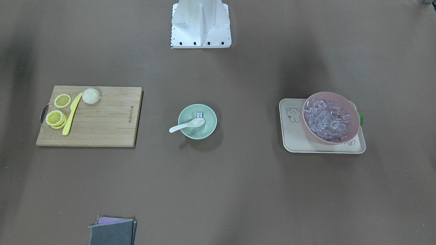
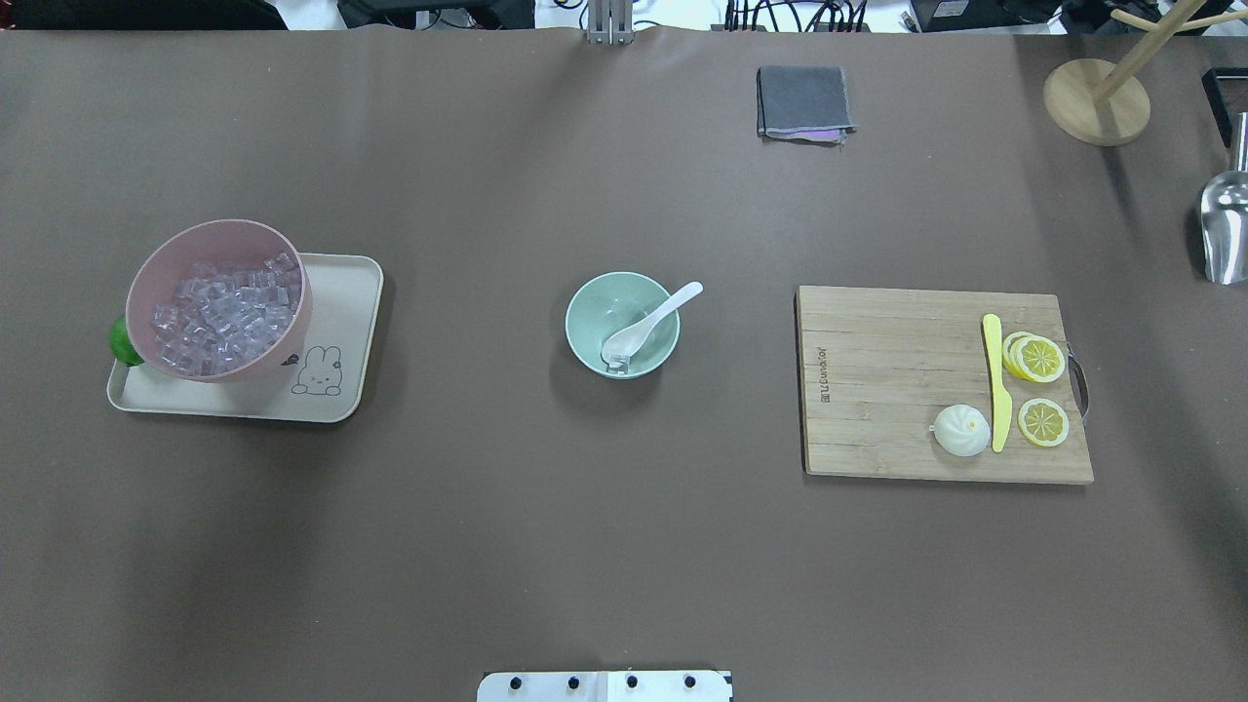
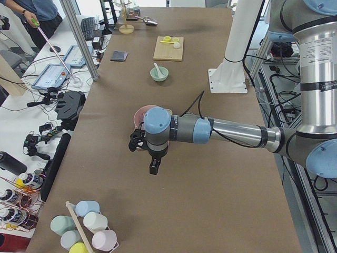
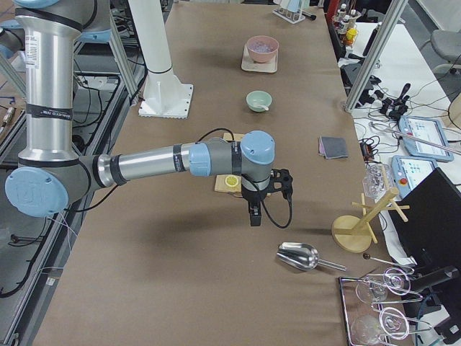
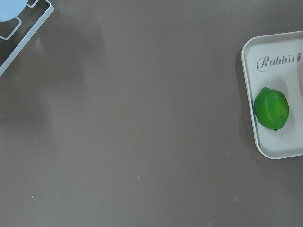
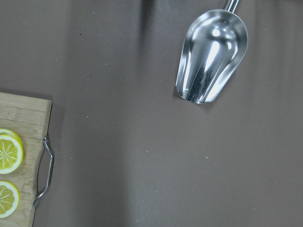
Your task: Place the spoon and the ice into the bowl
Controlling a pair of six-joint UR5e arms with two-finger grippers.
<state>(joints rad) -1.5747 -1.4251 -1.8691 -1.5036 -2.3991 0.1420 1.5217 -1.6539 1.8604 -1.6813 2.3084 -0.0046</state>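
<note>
The mint-green bowl (image 1: 189, 113) stands mid-table, also in the overhead view (image 2: 593, 306). The white spoon (image 1: 186, 125) lies with its scoop inside the bowl and its handle over the rim (image 2: 651, 317). One clear ice cube (image 1: 199, 114) sits in the bowl beside the scoop (image 2: 618, 364). My left gripper (image 3: 152, 167) hovers high near the table's left end, beside the pink bowl of ice (image 2: 210, 227). My right gripper (image 4: 253, 216) hovers beyond the cutting board at the right end. Both show only in side views; I cannot tell whether they are open or shut.
The pink bowl stands on a cream tray (image 2: 341, 302) with a green lime (image 5: 271, 109). A wooden cutting board (image 2: 877, 390) holds lemon slices, a bun and a yellow knife (image 2: 994, 380). A metal scoop (image 6: 210, 56), a wooden stand (image 2: 1097, 97) and a grey cloth (image 2: 801, 100) lie near the edges.
</note>
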